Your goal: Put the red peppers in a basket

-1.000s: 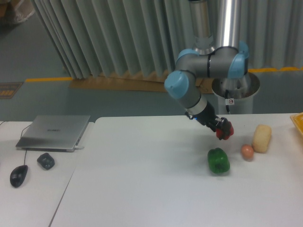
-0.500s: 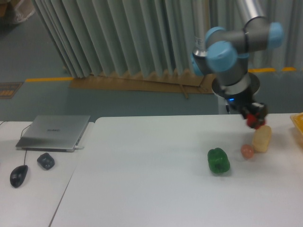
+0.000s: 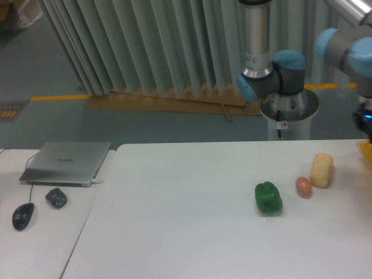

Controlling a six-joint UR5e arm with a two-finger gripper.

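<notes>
At the far left of the table (image 3: 192,232), a black mouse (image 3: 22,215) is seen near the front edge, with a small dark object (image 3: 56,197) just to its right. Behind these, a closed silver laptop (image 3: 67,162) is laid flat.

Toward the right half of the table, a green bell pepper (image 3: 268,197) is set upright on the white surface. A small orange-brown ball (image 3: 303,186) is found just to its right, and a pale yellow bread-like block (image 3: 321,170) stands just beside the ball, slightly farther back (whether the two touch cannot be told).

Behind the table, the arm's base and blue-capped joints (image 3: 273,72) are seen against the grey curtain, and the arm is carried off to the right edge of the frame. Only a dark part of the wrist (image 3: 364,116) is shown there; the claw itself is cut off by the frame border, so its opening and any load cannot be told.

A sliver of the yellow-orange basket (image 3: 367,149) is visible at the right edge. The red pepper is not seen anywhere in view.
</notes>
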